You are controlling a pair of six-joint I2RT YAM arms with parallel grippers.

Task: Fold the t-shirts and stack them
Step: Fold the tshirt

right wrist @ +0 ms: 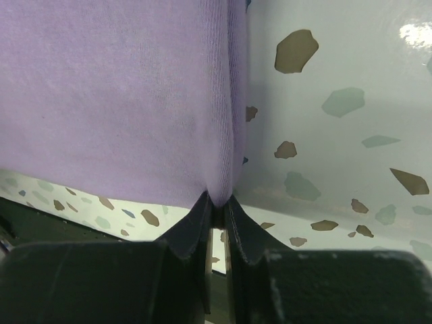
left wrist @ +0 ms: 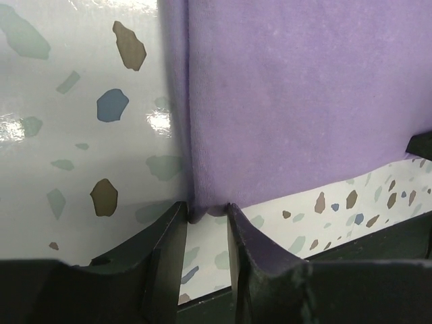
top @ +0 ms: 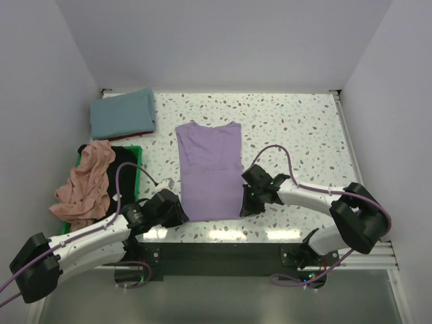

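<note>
Lavender shirt [top: 209,172] [left wrist: 304,101] [right wrist: 115,88] lies flat on the table [top: 304,135], folded into a long strip between both grippers. Left gripper [top: 181,212] [left wrist: 206,216] is at the near-left corner, fingers slightly spread, folded edge sitting in the gap at the tips. Right gripper [top: 244,208] [right wrist: 217,206] is pressed together, pinching the near-right corner. Teal shirt [top: 123,113] is folded, well ahead and left of the left gripper. Salmon shirt [top: 88,185] and black shirt [top: 121,169] are heaped in the green bin [top: 135,150], just left of that gripper.
</note>
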